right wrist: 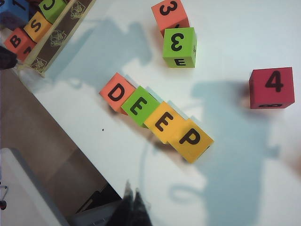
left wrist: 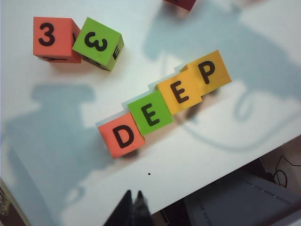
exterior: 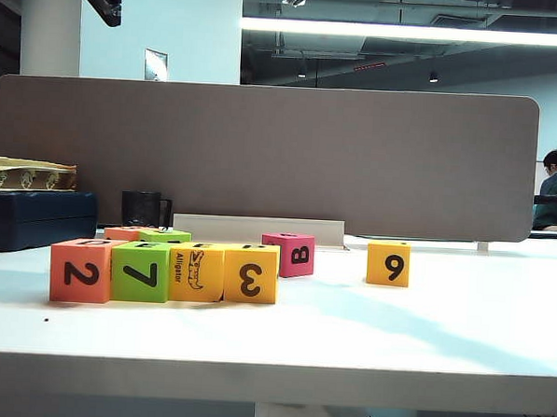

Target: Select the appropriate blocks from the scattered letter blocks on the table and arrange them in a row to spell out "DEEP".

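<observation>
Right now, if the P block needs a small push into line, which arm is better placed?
Probably right. The P block ends the row toward the right gripper, whose fingers are shut for pushing. The left gripper hovers nearer the D block.

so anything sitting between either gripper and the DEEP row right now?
Nothing visible. Left gripper and right gripper, both shut, hang above the table with only bare white top between them and the DEEP row. The other cubes lie beyond it.
</observation>
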### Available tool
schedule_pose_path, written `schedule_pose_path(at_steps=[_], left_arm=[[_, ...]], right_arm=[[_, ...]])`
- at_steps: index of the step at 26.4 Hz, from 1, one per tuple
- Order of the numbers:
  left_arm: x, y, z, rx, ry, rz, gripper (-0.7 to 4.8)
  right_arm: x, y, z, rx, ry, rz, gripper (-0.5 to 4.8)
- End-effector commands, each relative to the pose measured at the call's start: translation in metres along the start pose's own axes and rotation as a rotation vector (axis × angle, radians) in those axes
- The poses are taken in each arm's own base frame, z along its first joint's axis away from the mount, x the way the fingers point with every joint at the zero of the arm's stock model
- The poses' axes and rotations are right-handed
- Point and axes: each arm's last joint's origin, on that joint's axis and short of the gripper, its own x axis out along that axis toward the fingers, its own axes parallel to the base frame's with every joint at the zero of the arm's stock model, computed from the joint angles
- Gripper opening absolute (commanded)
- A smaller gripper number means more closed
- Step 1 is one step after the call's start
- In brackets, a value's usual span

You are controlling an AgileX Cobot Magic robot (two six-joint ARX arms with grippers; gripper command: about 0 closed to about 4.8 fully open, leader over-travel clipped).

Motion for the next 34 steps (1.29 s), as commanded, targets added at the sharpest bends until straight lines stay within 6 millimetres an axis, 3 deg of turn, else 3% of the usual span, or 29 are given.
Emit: schedule_pose_path(at_steps=[1,27,34], left_arm=[[-0.0013,-0.0004,-0.0008,0.000,0.001,0.000,-0.05],[-0.0013,-0.0012,-0.0004,0.003,-0.003,-0.002,-0.06],[-0.0013,-0.0011,-0.0004,0.002,-0.003,-0.001,-0.05]], right_arm=[[-0.0026,0.0015,0.0012,-0.011,-0.018,0.003,-0.05],[-0.0026,0.0015,0.0020,-0.014,-0.027,0.003,-0.05],[-0.0087,0.0009,0.0057,-0.085,-0.083,-0.048,-0.05]])
